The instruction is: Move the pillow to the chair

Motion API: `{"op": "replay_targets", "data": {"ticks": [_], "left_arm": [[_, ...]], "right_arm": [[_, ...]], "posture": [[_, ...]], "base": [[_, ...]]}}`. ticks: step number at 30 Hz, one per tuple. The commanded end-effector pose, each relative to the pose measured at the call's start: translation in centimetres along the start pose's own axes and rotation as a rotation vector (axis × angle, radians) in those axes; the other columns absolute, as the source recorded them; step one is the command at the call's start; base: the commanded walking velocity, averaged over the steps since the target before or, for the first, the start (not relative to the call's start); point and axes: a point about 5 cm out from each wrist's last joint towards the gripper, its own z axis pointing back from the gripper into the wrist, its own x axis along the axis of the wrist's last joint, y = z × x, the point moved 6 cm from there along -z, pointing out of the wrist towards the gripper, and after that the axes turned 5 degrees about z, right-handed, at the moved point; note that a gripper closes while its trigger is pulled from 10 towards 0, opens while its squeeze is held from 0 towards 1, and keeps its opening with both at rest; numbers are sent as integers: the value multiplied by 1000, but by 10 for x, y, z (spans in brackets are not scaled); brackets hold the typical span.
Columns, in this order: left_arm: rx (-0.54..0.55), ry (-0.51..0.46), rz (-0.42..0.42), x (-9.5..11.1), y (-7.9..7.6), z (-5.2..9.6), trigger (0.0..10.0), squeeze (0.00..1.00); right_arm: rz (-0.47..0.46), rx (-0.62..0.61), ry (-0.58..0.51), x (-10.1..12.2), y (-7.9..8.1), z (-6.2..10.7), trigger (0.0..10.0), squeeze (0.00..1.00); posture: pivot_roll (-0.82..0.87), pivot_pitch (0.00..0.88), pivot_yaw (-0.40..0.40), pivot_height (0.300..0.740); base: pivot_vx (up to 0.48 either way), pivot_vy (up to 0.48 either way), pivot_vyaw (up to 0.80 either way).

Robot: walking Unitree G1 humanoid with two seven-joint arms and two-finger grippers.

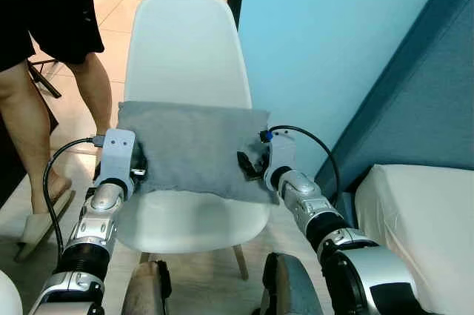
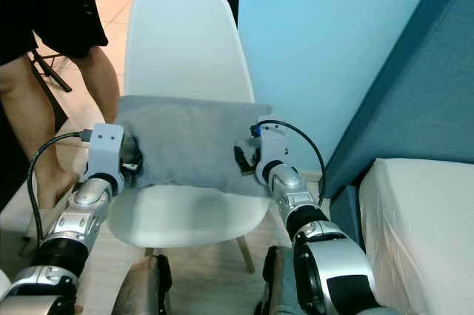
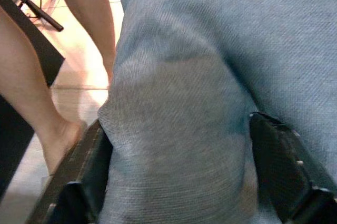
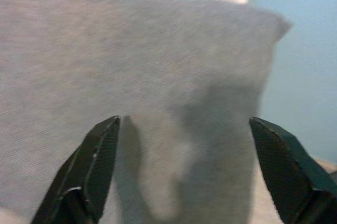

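Left eye view shows a smooth white moulded-plastic chair (image 1: 185, 48) with a tall rounded back and pale wooden legs, standing against a flat light-blue wall (image 1: 333, 41). Upright across its seat is the grey rectangular fabric pillow (image 1: 192, 144), soft and finely woven, its long side running from one edge of the seat to the other and its upper edge close to the backrest. To the robot's right, a white padded mattress corner (image 1: 415, 204) sits beside a dark teal panel. At the left, a person's bare legs (image 1: 29, 115) stand on glossy beige floor tiles, one foot in a pale slipper. The left gripper (image 3: 176, 166) straddles the pillow's left end, cloth bulging between its spread black fingers. The right gripper (image 4: 184, 166) has its fingers wide apart, the pillow's right end between them, released.
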Motion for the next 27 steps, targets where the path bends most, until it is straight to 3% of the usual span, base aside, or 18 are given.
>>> {"op": "replay_targets", "data": {"ticks": [1,5,8,9,10,11,13,14,15,16,17,18,20,22,23,24,25,27], "left_arm": [[36,8,-23,-7,14,3,10000,1000],[61,27,-26,-15,24,6,10000,1000],[86,66,-69,-29,34,13,10000,1000],[86,66,-69,-29,34,13,10000,1000],[105,81,-98,-34,40,14,10000,1000],[105,81,-98,-34,40,14,10000,1000],[165,94,-161,-38,56,17,10000,1000],[257,73,-158,-32,75,20,10000,192],[320,56,-150,-27,88,22,10000,192],[379,17,-105,-17,99,24,10000,0],[412,-9,-73,-11,105,25,10000,0],[391,-90,-29,7,93,23,10000,0],[381,-108,-24,11,89,23,10000,0],[177,-106,6,9,28,16,10000,0],[177,-106,6,9,28,16,10000,0],[97,-103,3,7,3,16,10000,0],[97,-103,3,7,3,16,10000,0],[38,-102,0,5,-17,18,10000,0]], "right_arm": [[42,-64,4,-4,-14,3,10000,1000],[78,-136,25,-10,-26,7,10000,1000],[107,-279,66,-24,-49,17,10000,1000],[107,-279,66,-24,-49,17,10000,1000],[116,-322,63,-24,-57,20,10000,0],[116,-322,63,-24,-57,20,10000,0],[129,-414,31,-19,-74,26,10000,0],[159,-478,6,-13,-84,30,10000,0],[183,-521,-10,-9,-91,33,10000,0],[134,-486,-39,-6,-86,31,10000,0],[95,-452,-57,-4,-81,29,10000,0],[29,-328,-112,3,-58,21,10000,0],[23,-305,-123,5,-54,19,10000,0],[4,-180,-128,3,-23,13,10000,0],[4,-180,-128,3,-23,13,10000,0],[-16,-134,-124,1,-12,11,10000,0],[-16,-134,-124,1,-12,11,10000,0],[-45,-104,-119,-1,-3,10,10000,0]], "posture": [[109,111,-125,559],[107,103,-124,559],[104,88,-116,559],[104,88,-116,559],[100,78,-112,559],[100,78,-112,559],[93,68,-109,559],[91,55,-105,559],[91,53,-105,559],[93,34,-107,559],[93,34,-107,559],[95,21,-110,559],[95,21,-110,559],[74,0,-104,559],[74,0,-104,559],[70,0,-102,559],[70,0,-102,559],[66,0,-101,559]], "base": [[0,0,0],[0,0,0],[0,0,0],[0,0,0],[0,0,0],[0,0,0],[0,0,0],[0,0,0],[0,0,0],[0,0,0],[0,0,0],[0,0,0],[0,0,0],[0,0,0],[0,0,0],[0,0,0],[0,0,0],[0,0,0]]}}
